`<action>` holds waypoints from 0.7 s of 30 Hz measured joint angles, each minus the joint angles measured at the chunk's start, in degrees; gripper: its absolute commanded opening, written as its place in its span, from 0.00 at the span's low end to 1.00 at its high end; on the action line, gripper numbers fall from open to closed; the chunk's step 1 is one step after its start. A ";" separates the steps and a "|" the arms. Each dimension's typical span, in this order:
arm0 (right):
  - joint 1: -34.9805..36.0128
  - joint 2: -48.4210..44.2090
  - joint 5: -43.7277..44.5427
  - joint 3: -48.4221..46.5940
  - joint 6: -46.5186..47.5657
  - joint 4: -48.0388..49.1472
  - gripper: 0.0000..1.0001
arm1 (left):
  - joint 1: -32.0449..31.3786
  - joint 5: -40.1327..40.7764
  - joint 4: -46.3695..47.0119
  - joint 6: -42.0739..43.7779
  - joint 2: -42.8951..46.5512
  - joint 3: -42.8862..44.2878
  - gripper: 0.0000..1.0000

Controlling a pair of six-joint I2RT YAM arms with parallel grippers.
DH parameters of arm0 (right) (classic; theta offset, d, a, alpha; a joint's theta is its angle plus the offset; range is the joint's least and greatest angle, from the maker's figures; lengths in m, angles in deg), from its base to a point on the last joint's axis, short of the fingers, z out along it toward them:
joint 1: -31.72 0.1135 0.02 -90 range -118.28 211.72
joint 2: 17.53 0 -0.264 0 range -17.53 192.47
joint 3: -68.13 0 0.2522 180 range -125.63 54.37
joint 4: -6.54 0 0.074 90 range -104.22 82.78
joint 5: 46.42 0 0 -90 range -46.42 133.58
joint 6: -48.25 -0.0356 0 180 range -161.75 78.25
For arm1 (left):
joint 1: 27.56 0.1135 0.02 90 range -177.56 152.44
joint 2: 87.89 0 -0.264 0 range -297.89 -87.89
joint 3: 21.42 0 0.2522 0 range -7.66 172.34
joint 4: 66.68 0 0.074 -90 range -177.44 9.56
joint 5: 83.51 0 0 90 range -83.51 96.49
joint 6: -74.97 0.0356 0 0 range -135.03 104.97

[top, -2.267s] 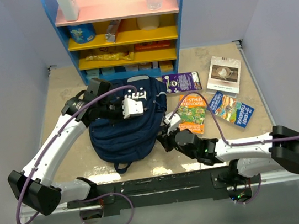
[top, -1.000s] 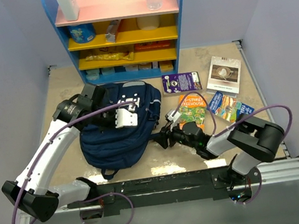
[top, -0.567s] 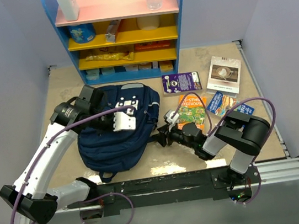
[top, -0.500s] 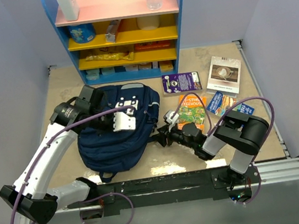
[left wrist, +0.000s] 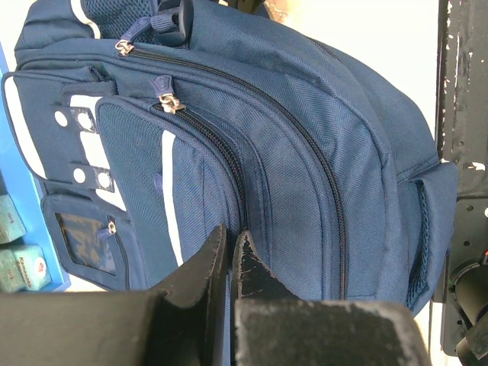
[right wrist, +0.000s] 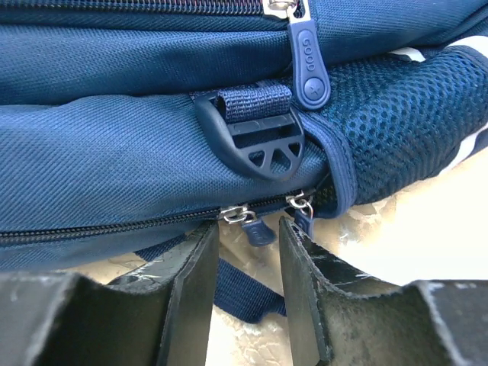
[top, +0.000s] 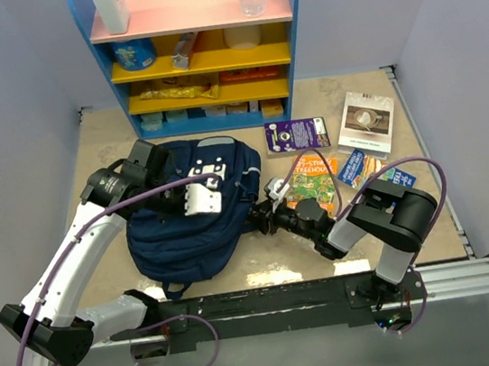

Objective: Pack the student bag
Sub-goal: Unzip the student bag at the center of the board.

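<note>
The student bag (top: 188, 232) is lying flat on the table with its zippers closed and its white label patches facing up. One rubber zipper pull (right wrist: 309, 57) on it is showing the word "GOOD". The left gripper (left wrist: 229, 248) is resting on the bag's front, jaws pinched nearly together on a fold of fabric. The right gripper (right wrist: 248, 236) is sitting at the bag's right edge with jaws parted, and one small zipper slider is lying in the gap. Just right of the bag, a book (top: 315, 182) is showing "STOREY" on its cover. Behind the bag, a blue shelf unit (top: 299, 39) is holding bottles and snack packets.
</note>
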 measured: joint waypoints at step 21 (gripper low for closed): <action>0.04 -5.29 0.48 0.22 1.29 -4.20 0.00 | 0.00 -0.35 0.50 -0.15 0.00 -1.16 0.00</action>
